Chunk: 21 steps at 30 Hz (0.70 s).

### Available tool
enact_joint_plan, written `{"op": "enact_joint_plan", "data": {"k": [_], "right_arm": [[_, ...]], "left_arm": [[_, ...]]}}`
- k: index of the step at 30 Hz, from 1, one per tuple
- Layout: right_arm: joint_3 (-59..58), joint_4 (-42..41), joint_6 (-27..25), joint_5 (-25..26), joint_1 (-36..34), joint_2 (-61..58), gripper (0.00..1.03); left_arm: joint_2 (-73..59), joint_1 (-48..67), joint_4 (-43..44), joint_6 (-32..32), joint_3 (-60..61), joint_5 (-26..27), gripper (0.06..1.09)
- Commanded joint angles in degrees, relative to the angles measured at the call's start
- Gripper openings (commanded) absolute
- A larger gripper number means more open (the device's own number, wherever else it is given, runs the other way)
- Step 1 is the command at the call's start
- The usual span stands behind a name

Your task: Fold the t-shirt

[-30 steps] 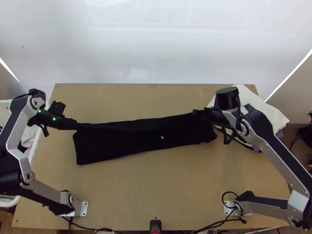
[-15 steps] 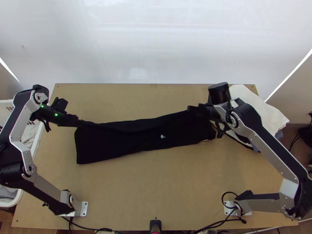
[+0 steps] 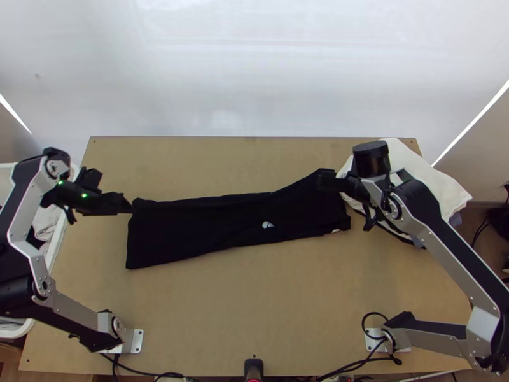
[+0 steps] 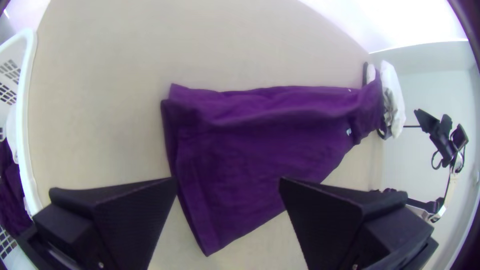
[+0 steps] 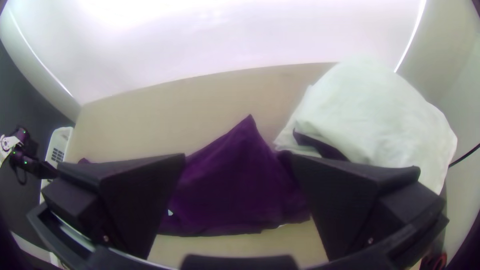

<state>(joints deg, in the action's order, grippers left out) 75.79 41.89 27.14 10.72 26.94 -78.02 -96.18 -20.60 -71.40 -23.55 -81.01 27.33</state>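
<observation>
Left wrist view has the two fingers of the left gripper [image 4: 227, 180] wide apart, with no cloth pinched. The right gripper [image 5: 237, 157] has its fingers wide apart too, and it holds nothing. The dark t-shirt [image 3: 191, 232] lies across the middle of the table [image 3: 254, 305] in a long strip. It looks folded over along its length, and it has a small pale mark [image 3: 267, 225].

One gripper is at the left end and one is at the right end. I think that is so each can look after its own end of a long fold. The left gripper is by the far left corner; I can't tell if it touches. The far right corner pokes up in a point [image 5: 250, 122], so the fold is not neat there. It may need a little pull to lie flat, and then the strip could be made shorter. If the right gripper grabs too far over, it might catch the white cloth pile [image 3: 413, 172] as well.

The table is light wood and looks flat and smooth. That pile sits at its far right, right by the shirt's end. A white basket [image 3: 62, 232] with clothes in it stands at the left. Behind the far edge is a big, shiny white wall [image 3: 254, 70]. Black cables [image 3: 356, 366] curl at the near edge.
</observation>
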Motion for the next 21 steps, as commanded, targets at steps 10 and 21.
{"op": "enact_joint_plan", "data": {"k": [10,21], "right_arm": [[3.5,-0.1,5.2,-8.9,6.8,-5.3,0.99],[5.8,1.0,5.6,-11.6,8.0,-5.7,0.99]], "left_arm": [[-0.1,-9.8,-3.1,-0.6,7.7,6.1,1.04],[-3.0,-9.7,8.6,-4.2,16.9,6.6,1.04]]}}
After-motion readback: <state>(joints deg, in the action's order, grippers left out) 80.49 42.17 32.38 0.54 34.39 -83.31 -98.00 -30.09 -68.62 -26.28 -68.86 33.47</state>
